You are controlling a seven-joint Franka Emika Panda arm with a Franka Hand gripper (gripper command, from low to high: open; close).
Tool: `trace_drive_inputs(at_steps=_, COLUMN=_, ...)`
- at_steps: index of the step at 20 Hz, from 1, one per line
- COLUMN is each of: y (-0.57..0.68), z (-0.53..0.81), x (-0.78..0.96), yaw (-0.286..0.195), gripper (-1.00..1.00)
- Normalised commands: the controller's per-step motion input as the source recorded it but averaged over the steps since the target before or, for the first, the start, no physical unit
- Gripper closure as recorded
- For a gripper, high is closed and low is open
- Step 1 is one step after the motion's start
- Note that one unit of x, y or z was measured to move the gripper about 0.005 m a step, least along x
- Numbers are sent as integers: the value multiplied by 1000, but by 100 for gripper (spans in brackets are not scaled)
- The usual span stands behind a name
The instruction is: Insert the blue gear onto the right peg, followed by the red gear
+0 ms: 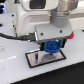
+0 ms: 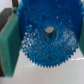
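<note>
Blue gear (image 1: 51, 47) pinched in the pincer (image 1: 52, 48), low over the grey plate (image 1: 36, 59).

Clamped by its rim between both pads, bore left free, likely for dropping onto the right peg; peg itself hidden, red gear just in view behind the pincer.
</note>
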Motion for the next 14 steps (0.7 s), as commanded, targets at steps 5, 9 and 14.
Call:
trace_drive_inputs(at_steps=5, y=14, z=134, x=359, yaw=0, gripper=100)
trace_drive_inputs(at_steps=9, y=-42, z=86, x=263, yaw=0, gripper=100)
trace_drive_inputs(at_steps=14, y=-37, z=-40, x=190, yaw=0, gripper=100)
